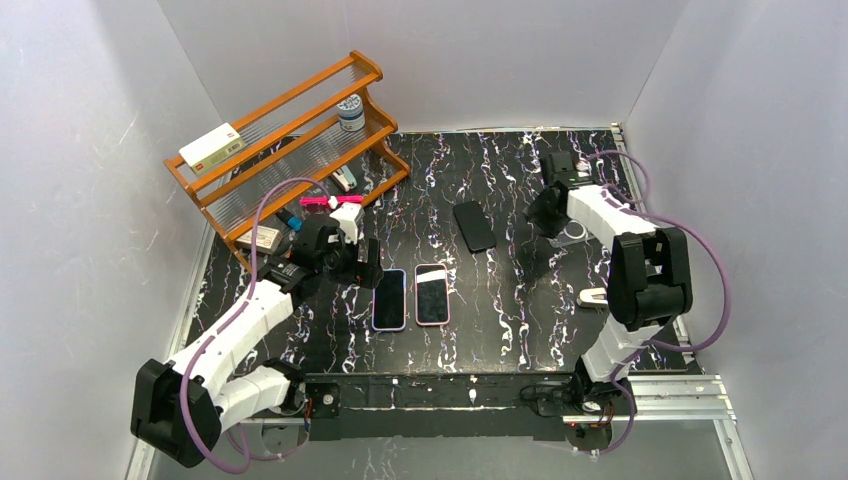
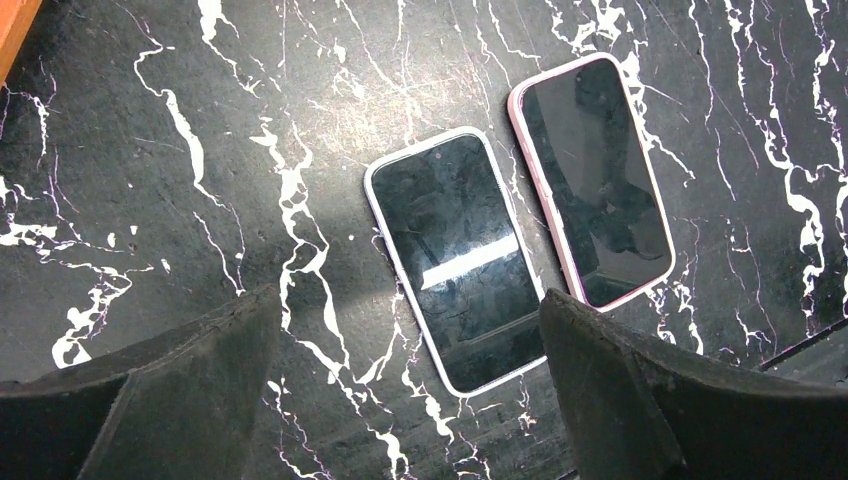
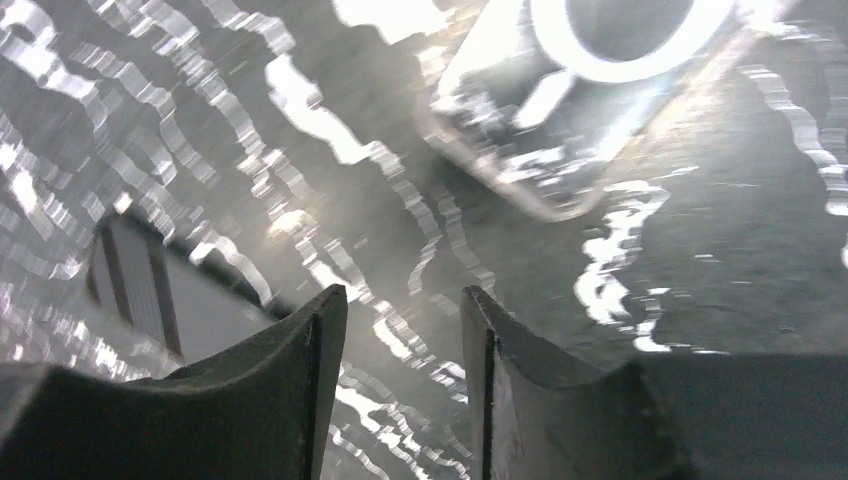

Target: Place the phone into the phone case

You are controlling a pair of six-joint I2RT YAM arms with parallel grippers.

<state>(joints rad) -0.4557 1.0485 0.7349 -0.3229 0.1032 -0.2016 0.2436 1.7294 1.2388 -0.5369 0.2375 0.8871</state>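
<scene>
The left gripper [image 2: 410, 300] hovers with its jaws spread wide, I reckon to straddle the white-rimmed phone [image 2: 457, 262] lying flat beneath it, while the right gripper [image 3: 402, 295], jaws narrowly apart and empty, has what looks like a clear case [image 3: 560, 90] just ahead.

Left arm [image 1: 240, 325]: white links, black joint housings | right arm [image 1: 600, 212]: same | cables [image 1: 258, 222]: purple, looped | fingers [image 2: 170, 400]: black, wedge-shaped
</scene>
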